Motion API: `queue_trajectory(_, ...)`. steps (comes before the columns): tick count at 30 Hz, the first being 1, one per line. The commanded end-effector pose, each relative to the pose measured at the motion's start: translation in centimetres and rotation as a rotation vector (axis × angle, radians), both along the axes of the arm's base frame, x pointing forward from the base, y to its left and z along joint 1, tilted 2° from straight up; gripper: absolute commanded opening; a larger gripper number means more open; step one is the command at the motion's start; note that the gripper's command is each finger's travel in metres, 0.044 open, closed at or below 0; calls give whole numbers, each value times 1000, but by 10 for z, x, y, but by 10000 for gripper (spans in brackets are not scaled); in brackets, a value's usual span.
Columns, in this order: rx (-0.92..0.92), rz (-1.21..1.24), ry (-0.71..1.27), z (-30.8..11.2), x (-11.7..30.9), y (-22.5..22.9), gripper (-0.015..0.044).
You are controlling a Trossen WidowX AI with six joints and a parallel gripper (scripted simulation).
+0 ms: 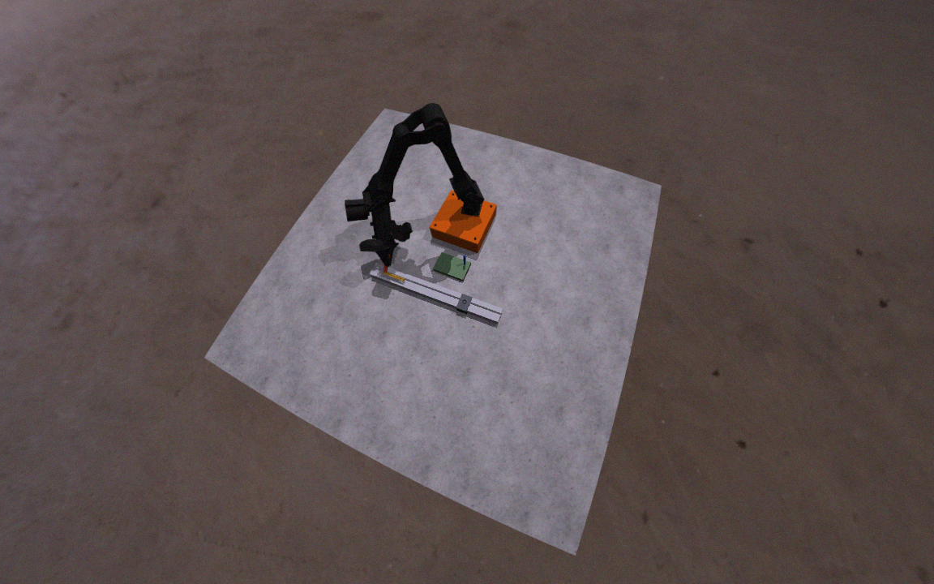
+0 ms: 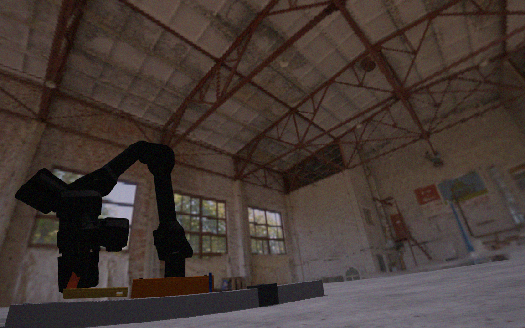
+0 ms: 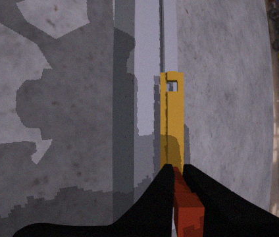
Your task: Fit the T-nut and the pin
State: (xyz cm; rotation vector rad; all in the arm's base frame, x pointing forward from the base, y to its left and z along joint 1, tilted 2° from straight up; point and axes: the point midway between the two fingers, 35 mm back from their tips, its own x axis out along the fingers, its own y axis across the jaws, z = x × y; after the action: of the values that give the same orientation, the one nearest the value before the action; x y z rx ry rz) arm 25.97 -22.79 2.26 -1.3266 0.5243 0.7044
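My gripper (image 3: 176, 171) (image 1: 387, 267) is shut on the orange handle (image 3: 189, 210) (image 2: 73, 280) of the brass T-nut. The T-nut (image 3: 175, 115) (image 2: 93, 293) (image 1: 396, 276) hangs roughly level a little above the aluminum rail (image 1: 423, 290) (image 2: 154, 311) (image 3: 147, 49), near its left end, along the rail. In the wrist view it covers the slot's line and the rail's right edge. The dark bracket (image 1: 464, 302) (image 2: 268, 294) sits across the rail near its other end. The blue pin (image 1: 464, 259) (image 2: 210, 282) stands upright in the green tray (image 1: 445, 270).
The orange base block (image 1: 453, 230) (image 2: 166, 287) of the arm stands behind the green tray in the top view. The rail lies on a pale grey mat (image 1: 397, 377), and the arm's shadow falls across the rail's left part.
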Motion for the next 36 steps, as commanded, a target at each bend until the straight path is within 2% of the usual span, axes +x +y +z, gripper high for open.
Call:
queue_trajectory(1,6,4,-3,-5,0,1,-150)
queue_trajectory(36,14,5,38,-4,2,1,-150)
